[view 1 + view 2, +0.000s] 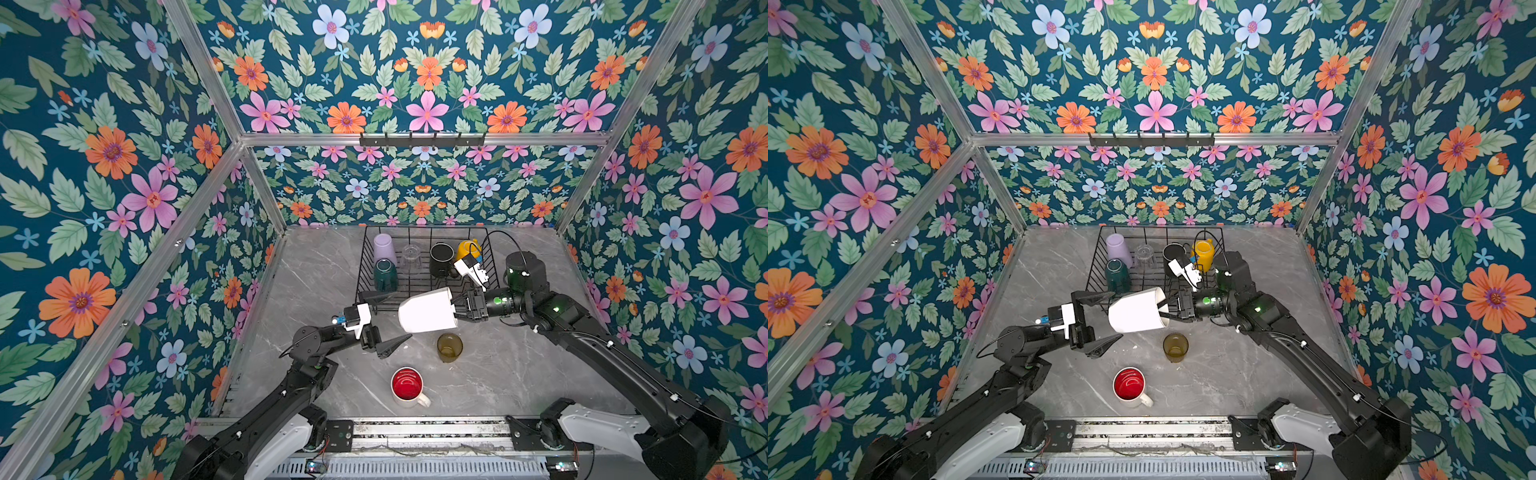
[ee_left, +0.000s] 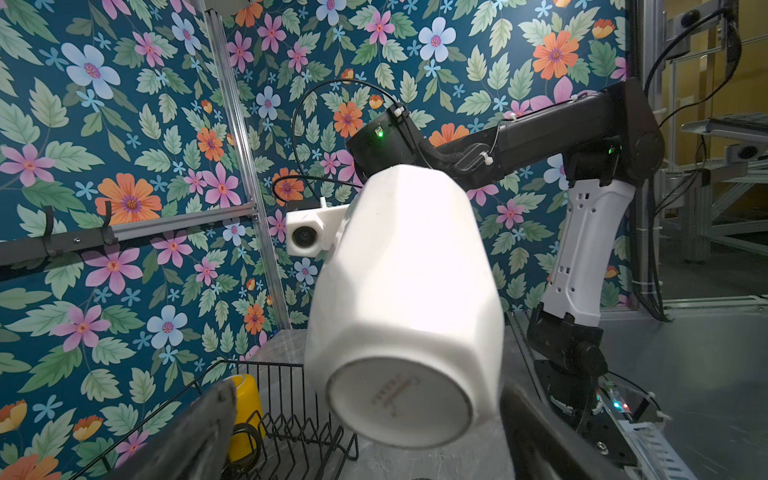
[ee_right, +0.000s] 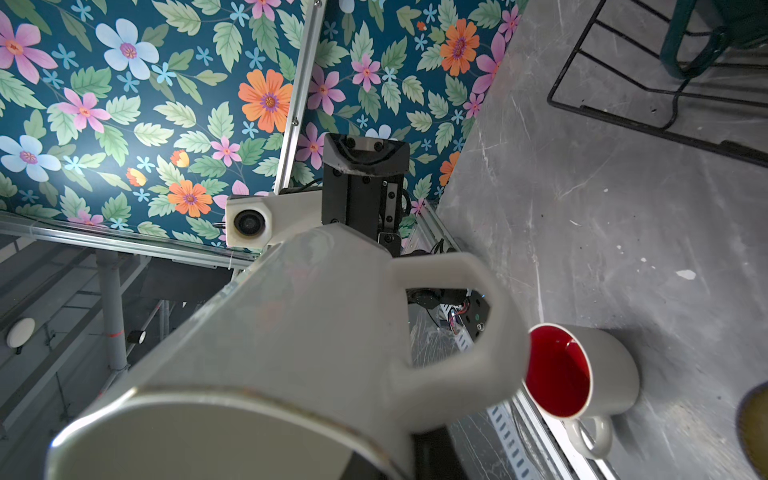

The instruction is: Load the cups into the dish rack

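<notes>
Right tool [image 1: 456, 311] pinches the rim of the faceted, glossy white mug [image 1: 426, 311], held sideways; left tool [image 1: 386, 322] stands spread either side of its round base.

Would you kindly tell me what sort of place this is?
Probably a robot lab cell staged as a kitchen: floral wallpaper on an aluminium frame, a marble-look tabletop holding a dish rack, plus the left arm and right arm.

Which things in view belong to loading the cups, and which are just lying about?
Part of the job:
dish rack
in it: lilac tumbler, green mug, clear glass, black mug, yellow mug
white mug, held in the air
olive glass and red-inside mug, on the table

Just there:
hook bar
</notes>
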